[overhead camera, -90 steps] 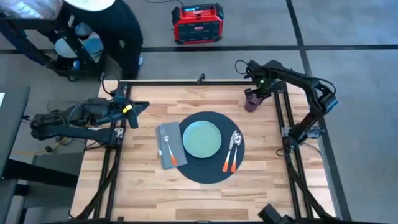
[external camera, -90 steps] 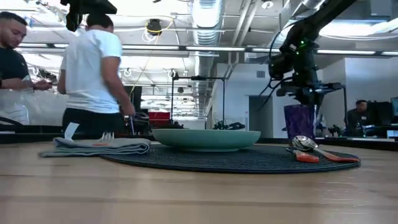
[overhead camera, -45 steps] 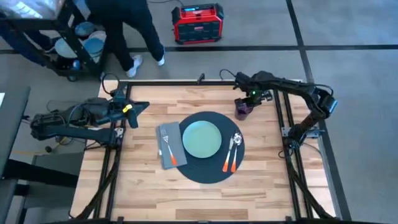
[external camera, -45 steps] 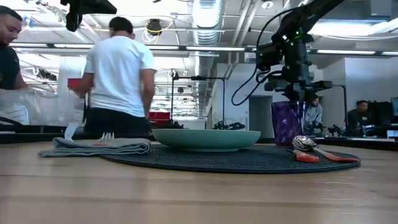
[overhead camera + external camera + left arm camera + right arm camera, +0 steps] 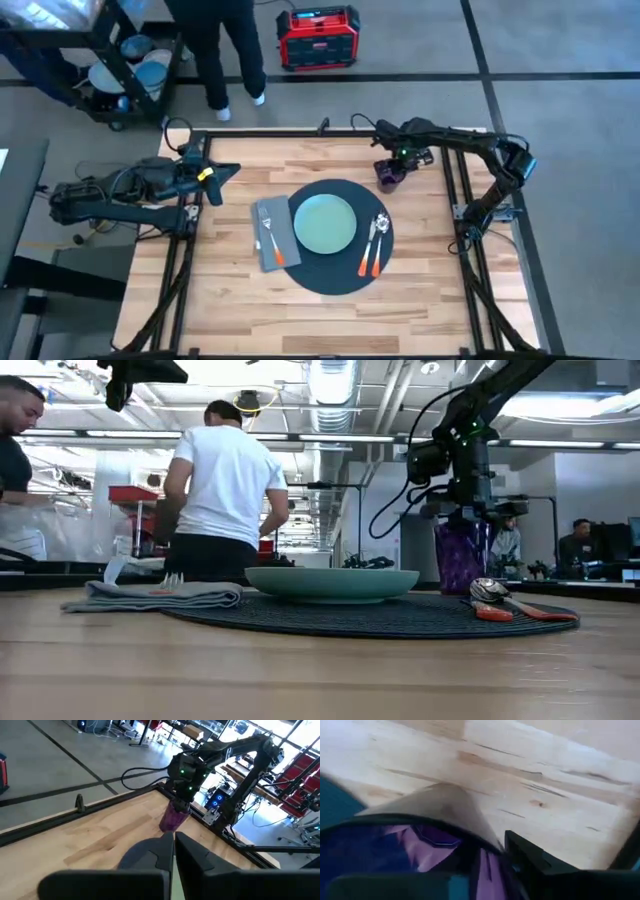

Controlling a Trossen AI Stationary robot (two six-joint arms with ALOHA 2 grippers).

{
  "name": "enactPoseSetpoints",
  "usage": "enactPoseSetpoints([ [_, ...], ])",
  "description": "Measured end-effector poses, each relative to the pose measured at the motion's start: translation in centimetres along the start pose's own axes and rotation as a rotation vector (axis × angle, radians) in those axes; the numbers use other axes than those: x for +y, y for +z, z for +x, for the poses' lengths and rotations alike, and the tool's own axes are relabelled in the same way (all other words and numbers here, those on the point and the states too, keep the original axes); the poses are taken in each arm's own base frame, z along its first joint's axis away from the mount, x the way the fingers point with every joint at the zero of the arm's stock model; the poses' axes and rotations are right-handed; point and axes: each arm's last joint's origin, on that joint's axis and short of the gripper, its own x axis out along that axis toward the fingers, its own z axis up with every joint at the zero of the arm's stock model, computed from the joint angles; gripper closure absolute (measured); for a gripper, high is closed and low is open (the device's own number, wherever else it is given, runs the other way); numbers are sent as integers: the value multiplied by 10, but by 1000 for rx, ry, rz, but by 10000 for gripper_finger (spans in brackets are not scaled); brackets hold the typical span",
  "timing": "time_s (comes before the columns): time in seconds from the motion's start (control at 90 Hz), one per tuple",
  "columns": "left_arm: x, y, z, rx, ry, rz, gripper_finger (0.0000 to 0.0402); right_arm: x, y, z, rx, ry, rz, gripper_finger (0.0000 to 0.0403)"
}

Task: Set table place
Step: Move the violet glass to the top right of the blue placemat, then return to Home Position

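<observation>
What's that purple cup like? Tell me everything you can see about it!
The purple cup is a see-through tumbler with faceted sides, looking like plastic or glass. It stands upright, and nothing shows inside it. The right end effector grips it from above at the rim. It sits near the table's far right corner, just beyond the dark round placemat, up past the spoon. Whether its base touches the wood is unclear.

Grey floor (image 5: 560, 40), exposed ceiling ducts (image 5: 335, 385)

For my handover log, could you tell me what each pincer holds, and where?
Right pincer grips the purple cup by its rim; left pincer holds nothing.
</observation>
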Motion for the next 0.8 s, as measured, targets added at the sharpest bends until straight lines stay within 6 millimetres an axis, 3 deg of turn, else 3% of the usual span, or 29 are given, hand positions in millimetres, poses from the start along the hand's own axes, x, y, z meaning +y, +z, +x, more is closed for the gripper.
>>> enactPoseSetpoints([
  [0.456,1,-1,0,9,6,-11,401,1,-4,-9,35,95,-19,156],
  [0.567,3,-5,0,47,30,2,401,-4,-3,-29,-76,154,7,151],
  [0.8,4,-6,0,58,37,5,401,-32,-10,-99,-322,276,39,162],
])
